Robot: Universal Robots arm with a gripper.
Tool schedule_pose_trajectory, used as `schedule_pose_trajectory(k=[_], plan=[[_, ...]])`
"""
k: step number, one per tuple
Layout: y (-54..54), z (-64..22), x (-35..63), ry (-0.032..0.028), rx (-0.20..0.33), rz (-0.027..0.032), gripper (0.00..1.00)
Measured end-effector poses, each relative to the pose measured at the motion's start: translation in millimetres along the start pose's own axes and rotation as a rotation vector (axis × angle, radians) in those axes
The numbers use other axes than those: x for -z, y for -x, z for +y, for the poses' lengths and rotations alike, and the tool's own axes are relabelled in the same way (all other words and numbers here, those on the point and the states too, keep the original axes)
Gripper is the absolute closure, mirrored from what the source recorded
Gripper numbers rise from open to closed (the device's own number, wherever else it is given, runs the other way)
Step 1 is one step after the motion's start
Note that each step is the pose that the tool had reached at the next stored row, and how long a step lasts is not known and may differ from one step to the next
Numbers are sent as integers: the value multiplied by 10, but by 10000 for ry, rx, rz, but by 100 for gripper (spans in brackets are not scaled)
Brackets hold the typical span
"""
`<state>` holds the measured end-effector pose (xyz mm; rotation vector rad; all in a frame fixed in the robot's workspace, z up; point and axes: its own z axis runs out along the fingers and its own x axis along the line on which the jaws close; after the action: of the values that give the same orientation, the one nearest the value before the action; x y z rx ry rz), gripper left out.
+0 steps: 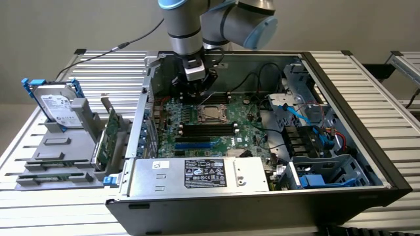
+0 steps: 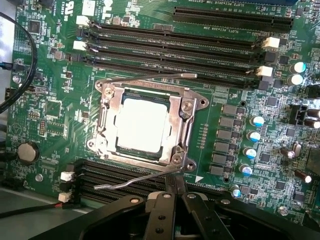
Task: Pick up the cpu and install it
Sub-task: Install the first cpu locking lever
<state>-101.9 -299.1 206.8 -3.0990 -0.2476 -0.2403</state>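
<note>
Lying open on a slatted metal table: one black computer case, interior facing up.

- Nearest wall of the case: silver power supply with a dark label; blue-and-grey drive cage on the exterior view's right.
- Behind these: green motherboard, with rows of black memory slots.
- Middle of the board: the cpu, silver top up, seated flat in its socket inside a metal frame. Thin wire levers run along two sides of the frame, one of them on the gripper's side.
- Just beyond the socket: the gripper, black, jaws closed together and holding nothing, tip at the frame's edge beside that lever. It is not on the cpu.
- Above: grey arm with blue joint caps, reaching down into the case.
- Outside the case, exterior view's left: grey holder carrying an upright hard drive and a green circuit card.
</note>
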Motion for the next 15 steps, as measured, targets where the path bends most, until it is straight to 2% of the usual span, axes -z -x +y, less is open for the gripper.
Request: schedule_pose_trajectory(k=[4,6,8,15], plan=[[-62,10,-11,-47,-8,-97,89],[-79,13,-14,-57,-10,-162,89],[-83,14,-14,-62,-13,-202,89],[-82,13,-15,-64,-11,-208,89]])
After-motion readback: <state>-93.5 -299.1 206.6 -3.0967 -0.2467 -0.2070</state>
